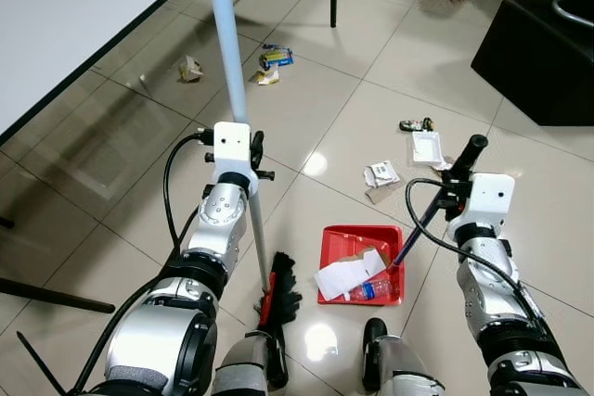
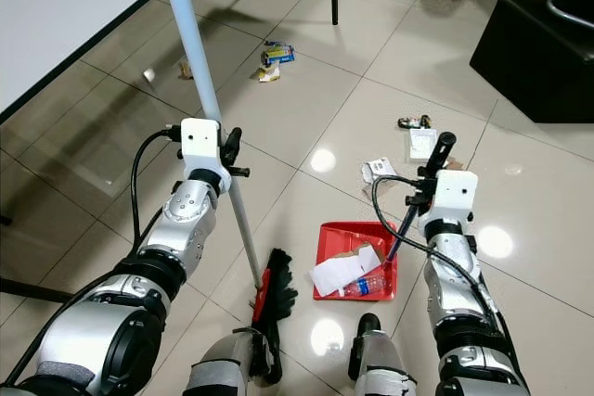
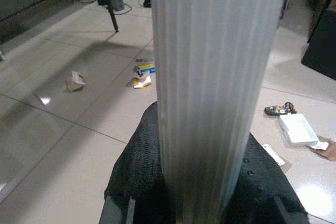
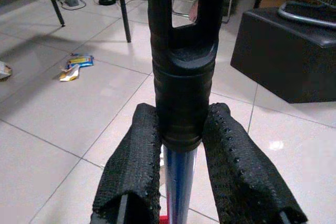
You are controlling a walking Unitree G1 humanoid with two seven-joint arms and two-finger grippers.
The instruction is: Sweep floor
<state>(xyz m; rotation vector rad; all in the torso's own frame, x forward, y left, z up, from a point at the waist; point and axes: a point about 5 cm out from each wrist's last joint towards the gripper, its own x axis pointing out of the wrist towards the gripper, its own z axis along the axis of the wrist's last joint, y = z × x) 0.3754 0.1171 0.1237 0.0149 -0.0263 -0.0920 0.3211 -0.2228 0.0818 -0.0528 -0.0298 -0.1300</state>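
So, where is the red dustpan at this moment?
In the left eye view the red dustpan lies on the tiled floor before the robot's feet, right of the broom head, with its handle in the right gripper.

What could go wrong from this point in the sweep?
The red dustpan already holds paper and a bottle; tilting it by its handle in the right gripper may spill them. The broom head sits near the robot's feet, so a step might snag it. Litter such as the white box lies farther off and may be missed.
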